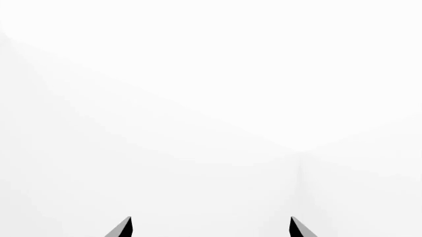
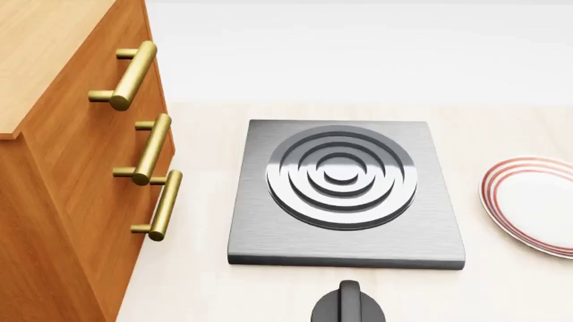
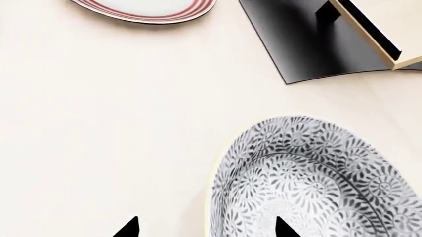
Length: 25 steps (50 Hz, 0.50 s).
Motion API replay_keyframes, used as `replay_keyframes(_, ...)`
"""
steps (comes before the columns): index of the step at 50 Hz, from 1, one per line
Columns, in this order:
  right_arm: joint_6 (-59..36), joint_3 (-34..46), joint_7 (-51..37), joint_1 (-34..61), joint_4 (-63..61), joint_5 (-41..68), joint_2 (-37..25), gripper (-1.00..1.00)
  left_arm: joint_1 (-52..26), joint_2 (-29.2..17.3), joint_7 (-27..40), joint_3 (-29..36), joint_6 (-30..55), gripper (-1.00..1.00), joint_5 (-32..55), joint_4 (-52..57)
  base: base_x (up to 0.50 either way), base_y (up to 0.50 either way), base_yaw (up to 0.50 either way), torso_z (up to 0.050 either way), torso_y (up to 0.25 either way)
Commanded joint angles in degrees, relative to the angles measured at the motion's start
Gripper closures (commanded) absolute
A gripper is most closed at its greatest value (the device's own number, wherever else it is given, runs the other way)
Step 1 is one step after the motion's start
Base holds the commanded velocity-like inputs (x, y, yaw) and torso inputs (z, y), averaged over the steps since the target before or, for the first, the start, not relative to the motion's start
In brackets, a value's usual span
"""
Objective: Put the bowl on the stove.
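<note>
Pincer right (image 3: 204,233) | spread over bowl (image 3: 316,182) rim | stove (image 2: 345,194) bare

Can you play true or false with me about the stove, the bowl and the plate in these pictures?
1. The stove has nothing sitting on its burner. True.
2. The bowl is plain white inside. False: it has a dark speckled floral pattern.
3. The plate has red rings round its rim. True.
4. The right gripper is clamped on the bowl. False: its tips stand apart, and only one reaches over the bowl's rim.
5. The drawer handles are black. False: they are gold.
</note>
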<state>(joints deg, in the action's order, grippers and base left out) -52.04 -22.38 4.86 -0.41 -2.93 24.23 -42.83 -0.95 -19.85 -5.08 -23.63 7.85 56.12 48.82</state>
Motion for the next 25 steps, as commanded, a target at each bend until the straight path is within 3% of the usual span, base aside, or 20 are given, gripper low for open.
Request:
replay_keyframes(1,0.53,-0.36,0.08,-0.63,2.05,-0.66,2.22,-1.0,0.12,1.21,-2.12,-1.28,-1.29,-1.0,1.05,-0.12,0.0,0.0,0.0,0.0,0.0)
replay_keyframes(14,1.2,-0.73,-0.25,-1.59,2.15,-0.74,3.09,-1.0,0.17,0.93,-1.86,-1.26,-1.61,-1.0,1.25,-0.24,0.0,0.0,0.0,-0.001,0.0)
replay_keyframes(15,1.45,-0.58,-0.32,-1.75,2.24,-0.97,3.06,1.0,0.21,0.92,-1.93,-1.21,-1.65,-1.0,1.13,-0.22,0.0,0.0,0.0,0.0,0.0)
replay_keyframes(25,2.53,-1.53,-0.27,-3.78,1.21,-0.95,3.66,1.0,0.24,0.78,-1.76,-0.96,-1.82,-1.0,1.22,-0.19,0.0,0.0,0.0,-0.001,0.0)
